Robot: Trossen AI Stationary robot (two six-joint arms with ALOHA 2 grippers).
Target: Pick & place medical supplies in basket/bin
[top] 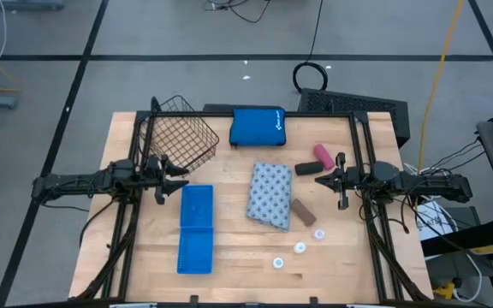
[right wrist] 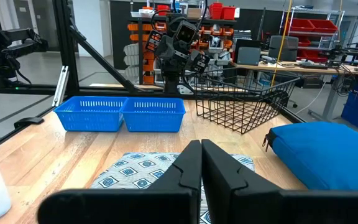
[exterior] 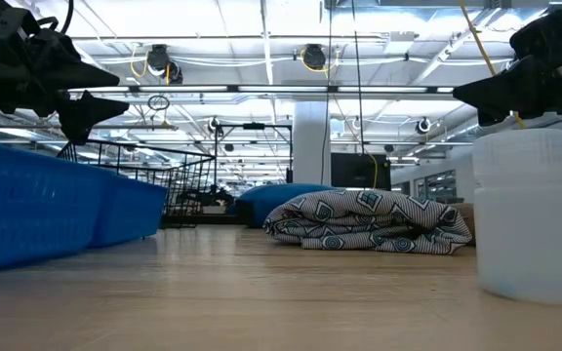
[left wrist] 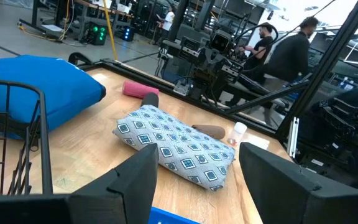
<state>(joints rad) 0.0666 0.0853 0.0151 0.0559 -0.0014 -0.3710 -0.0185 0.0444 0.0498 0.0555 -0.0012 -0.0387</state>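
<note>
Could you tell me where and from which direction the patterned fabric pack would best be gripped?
Probably from straight above, pinching across its narrow width near the middle. The patterned fabric pack lies flat and long on the table, soft and slightly bunched, so fingers could gather a fold. The brown roll sits close against one lower edge, so stay nearer the middle. The right gripper is nearest.

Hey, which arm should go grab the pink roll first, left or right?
Right. The pink roll lies just beside the right gripper, whose fingers are shut, while the left gripper, open, hovers across the table between the wire basket and blue tray.
</note>
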